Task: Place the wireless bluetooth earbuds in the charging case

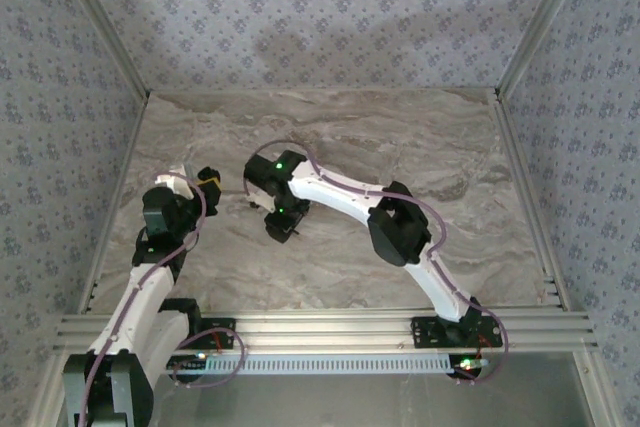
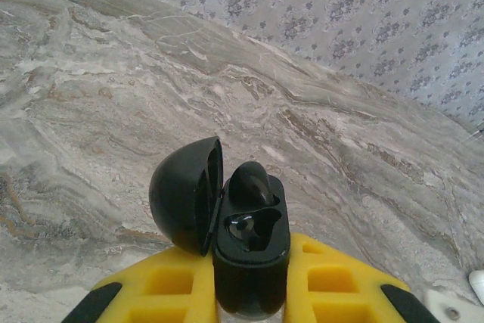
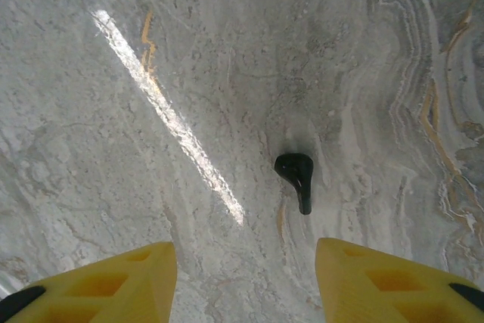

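My left gripper point(image 2: 251, 281) is shut on the black charging case point(image 2: 251, 262), which sits between the yellow fingers point(image 2: 178, 281) with its lid point(image 2: 181, 194) swung open to the left. One black earbud point(image 2: 249, 184) sits in the far slot; the near slot point(image 2: 253, 231) holds nothing. A second black earbud point(image 3: 296, 175) lies on the marble, stem pointing toward my right gripper point(image 3: 246, 266), which hovers above it, open, with nothing between its fingers. In the top view the left gripper point(image 1: 207, 180) is at the left and the right gripper point(image 1: 282, 230) points down near the table's middle.
The marble table point(image 1: 420, 147) is bounded by patterned walls behind and at both sides, with an aluminium rail point(image 1: 330, 327) along the near edge. A small white thing point(image 2: 476, 285) shows at the right edge of the left wrist view.
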`<state>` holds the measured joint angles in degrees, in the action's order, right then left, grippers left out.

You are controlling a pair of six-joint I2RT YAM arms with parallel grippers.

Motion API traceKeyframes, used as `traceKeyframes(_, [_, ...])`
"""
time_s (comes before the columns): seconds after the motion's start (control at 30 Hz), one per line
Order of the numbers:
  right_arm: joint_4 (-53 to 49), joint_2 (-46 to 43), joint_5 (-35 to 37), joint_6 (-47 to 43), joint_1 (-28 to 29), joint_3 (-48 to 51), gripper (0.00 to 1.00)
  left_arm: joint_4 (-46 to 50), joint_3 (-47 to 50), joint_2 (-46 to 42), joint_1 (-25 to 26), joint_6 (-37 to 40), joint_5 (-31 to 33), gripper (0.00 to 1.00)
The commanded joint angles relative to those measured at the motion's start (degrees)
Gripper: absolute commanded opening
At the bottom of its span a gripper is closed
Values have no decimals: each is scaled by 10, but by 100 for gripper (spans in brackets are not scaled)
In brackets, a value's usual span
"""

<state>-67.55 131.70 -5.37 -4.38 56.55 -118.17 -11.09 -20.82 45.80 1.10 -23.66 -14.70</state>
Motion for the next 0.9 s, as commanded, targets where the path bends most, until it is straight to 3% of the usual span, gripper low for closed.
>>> traceKeyframes(0.0, [-17, 21, 8, -11, 3, -19, 51, -6, 1, -4, -4, -3, 5, 16])
traceKeyframes(0.87, [26, 65, 22, 1, 0, -19, 41, -11, 4, -6, -4, -10, 4, 16])
